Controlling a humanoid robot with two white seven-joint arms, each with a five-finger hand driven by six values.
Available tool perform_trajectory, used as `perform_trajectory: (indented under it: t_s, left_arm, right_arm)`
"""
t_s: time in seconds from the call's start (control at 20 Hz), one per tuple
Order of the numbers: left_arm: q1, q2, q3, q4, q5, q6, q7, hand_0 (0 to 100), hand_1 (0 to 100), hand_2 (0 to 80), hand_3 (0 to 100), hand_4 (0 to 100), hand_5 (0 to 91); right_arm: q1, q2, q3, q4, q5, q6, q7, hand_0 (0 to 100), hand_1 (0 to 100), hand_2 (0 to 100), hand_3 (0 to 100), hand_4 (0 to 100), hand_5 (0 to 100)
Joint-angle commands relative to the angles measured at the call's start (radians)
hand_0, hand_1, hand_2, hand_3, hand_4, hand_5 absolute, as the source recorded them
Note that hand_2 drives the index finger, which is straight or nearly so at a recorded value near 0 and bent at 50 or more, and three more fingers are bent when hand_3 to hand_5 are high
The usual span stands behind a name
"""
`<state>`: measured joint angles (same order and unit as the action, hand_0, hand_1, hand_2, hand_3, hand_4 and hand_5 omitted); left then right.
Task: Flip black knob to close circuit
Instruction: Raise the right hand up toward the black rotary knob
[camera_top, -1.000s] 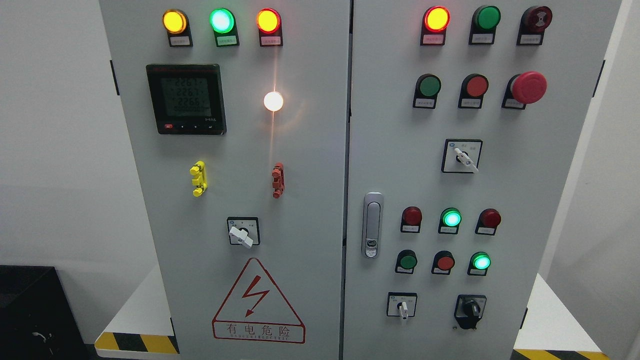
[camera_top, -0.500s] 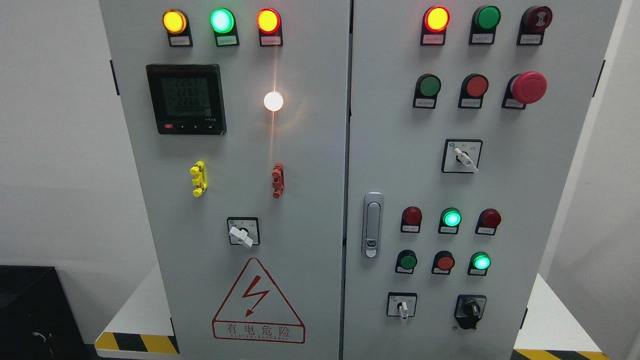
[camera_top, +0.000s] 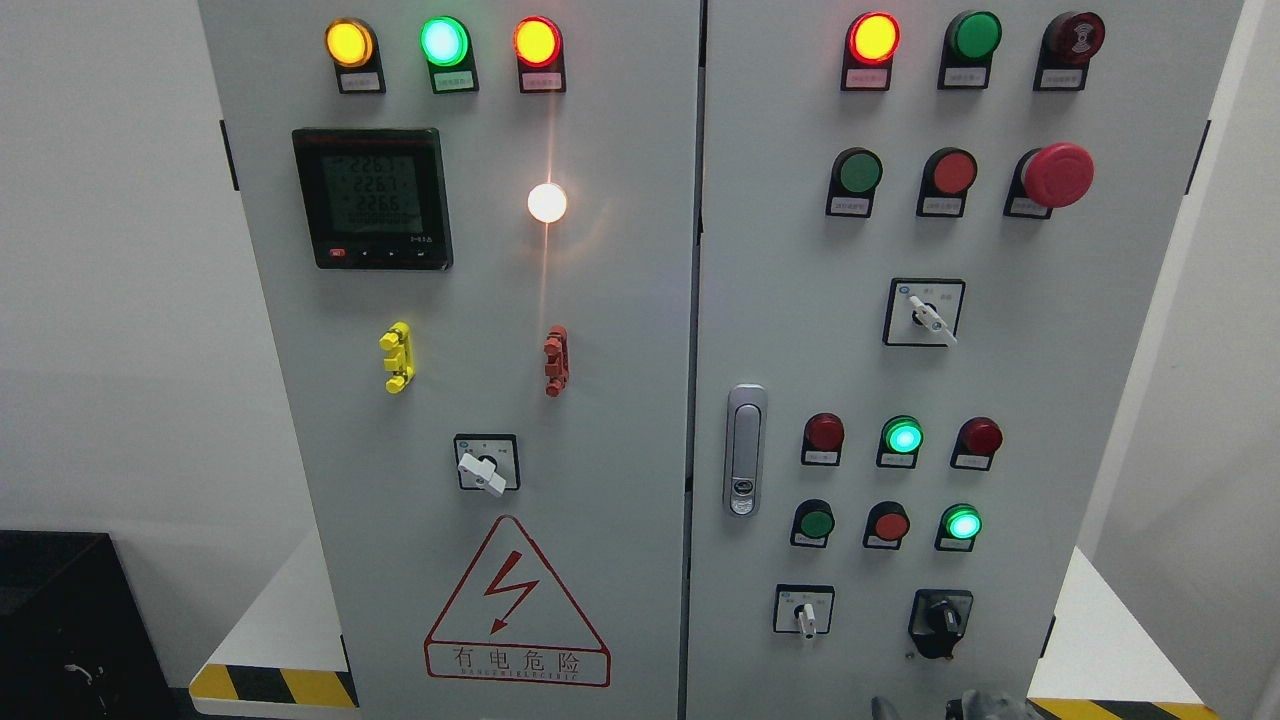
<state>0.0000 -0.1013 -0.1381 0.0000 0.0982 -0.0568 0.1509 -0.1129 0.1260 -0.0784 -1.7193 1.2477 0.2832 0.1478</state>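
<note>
Grey cabinet (camera_top: 600, 300) against white wall, 2 doors. Black knob (camera_top: 940, 620) at lower right of right door, beside white selector (camera_top: 806, 620); long axis apparently near vertical, pointer end unclear. Hand (camera_top: 950, 706) just at bottom edge below knob; side and finger state impossible to tell. Approach squarely, pinch across grip bar, rotate without sideways load.

matt painted cabinet (camera_top: 620, 400), glossy black knob (camera_top: 940, 622)
</note>
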Motion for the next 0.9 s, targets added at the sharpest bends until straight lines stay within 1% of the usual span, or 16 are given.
perform_trajectory:
  t_s: [0.0, 0.3, 0.85]
  left_arm:
    - [0.023, 0.0, 0.0, -0.029, 0.0, 0.0, -0.001, 12, 56, 0.0, 0, 0, 0.0]
    - [0.023, 0.0, 0.0, -0.029, 0.0, 0.0, -0.001, 12, 56, 0.0, 0, 0, 0.0]
    - [0.023, 0.0, 0.0, -0.029, 0.0, 0.0, -0.001, 12, 56, 0.0, 0, 0, 0.0]
  right_arm:
    - [-0.022, 0.0, -0.001, 0.004, 0.042, -0.001, 0.007, 0, 0, 94, 100, 100, 100]
    - [-0.045, -0.003, -0.003, 0.009, 0.042, -0.001, 0.009, 0, 0, 94, 100, 100, 100]
    - [-0.059, -0.005, -0.037, 0.007, 0.045, 0.002, 0.012, 0, 0, 94, 100, 100, 100]
